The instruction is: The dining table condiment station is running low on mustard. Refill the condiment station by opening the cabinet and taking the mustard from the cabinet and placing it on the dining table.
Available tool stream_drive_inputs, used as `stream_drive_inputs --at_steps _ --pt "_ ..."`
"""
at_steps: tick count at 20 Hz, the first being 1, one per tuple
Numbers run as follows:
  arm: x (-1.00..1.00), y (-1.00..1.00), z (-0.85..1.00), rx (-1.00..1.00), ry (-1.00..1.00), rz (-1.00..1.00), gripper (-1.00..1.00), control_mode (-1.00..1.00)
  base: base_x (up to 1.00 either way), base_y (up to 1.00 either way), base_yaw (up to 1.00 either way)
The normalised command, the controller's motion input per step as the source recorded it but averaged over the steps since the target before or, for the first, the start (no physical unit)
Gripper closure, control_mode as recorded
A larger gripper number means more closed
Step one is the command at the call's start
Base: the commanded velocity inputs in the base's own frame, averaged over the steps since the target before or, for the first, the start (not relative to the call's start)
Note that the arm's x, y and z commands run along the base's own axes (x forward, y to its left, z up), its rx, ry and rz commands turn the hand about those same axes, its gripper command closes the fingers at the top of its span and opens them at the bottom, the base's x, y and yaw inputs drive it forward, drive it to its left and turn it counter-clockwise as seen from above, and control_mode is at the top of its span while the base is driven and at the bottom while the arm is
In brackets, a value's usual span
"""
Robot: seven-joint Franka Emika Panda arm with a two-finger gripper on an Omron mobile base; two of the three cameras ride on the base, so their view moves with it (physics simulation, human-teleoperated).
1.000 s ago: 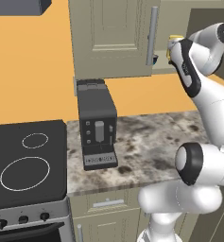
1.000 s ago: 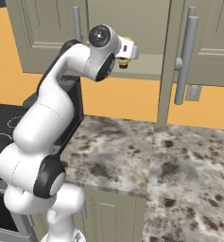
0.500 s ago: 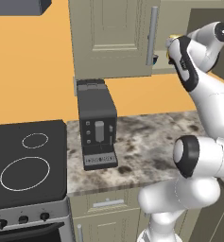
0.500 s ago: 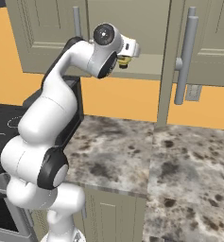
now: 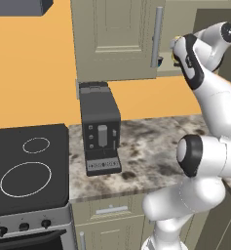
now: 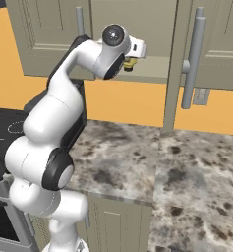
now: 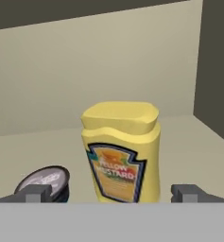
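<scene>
**Reaching for the mustard in the cabinet**

Standing upright on the shelf of the cabinet (image 7: 132, 61), the mustard (image 7: 122, 151) sits between the wide-open, empty fingers of the gripper (image 7: 116, 193). It looks light, smooth and squeezable plastic, so I would grip the flat sides mid-body, gently. The label reads "YELLOW MUSTARD". A dark round lid (image 7: 43, 182) lies at 9 o'clock.

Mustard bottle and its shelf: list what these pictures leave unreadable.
- Mustard bottle: base cut off by the bottom of the hand view.
- Round dark-rimmed object beside it: too cropped to identify.
- Gripper: only the fingertips show; jaws open wide.
- Cabinet interior: hidden by the arm and door in the left base view.
</scene>
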Motion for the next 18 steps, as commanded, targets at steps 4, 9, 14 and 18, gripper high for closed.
stream_drive_inputs --at_steps 4,9,14,18 --pt "0.10 0.00 0.00 0.00 0.00 0.03 -1.00 -1.00 0.00 0.00 0.00" --pt "0.09 0.00 0.00 0.00 0.00 0.03 -1.00 -1.00 0.00 0.00 0.00" --pt "0.10 0.00 0.00 0.00 0.00 0.03 -1.00 -1.00 0.00 0.00 0.00" --pt "0.09 0.00 0.00 0.00 0.00 0.03 -1.00 -1.00 0.00 0.00 0.00"
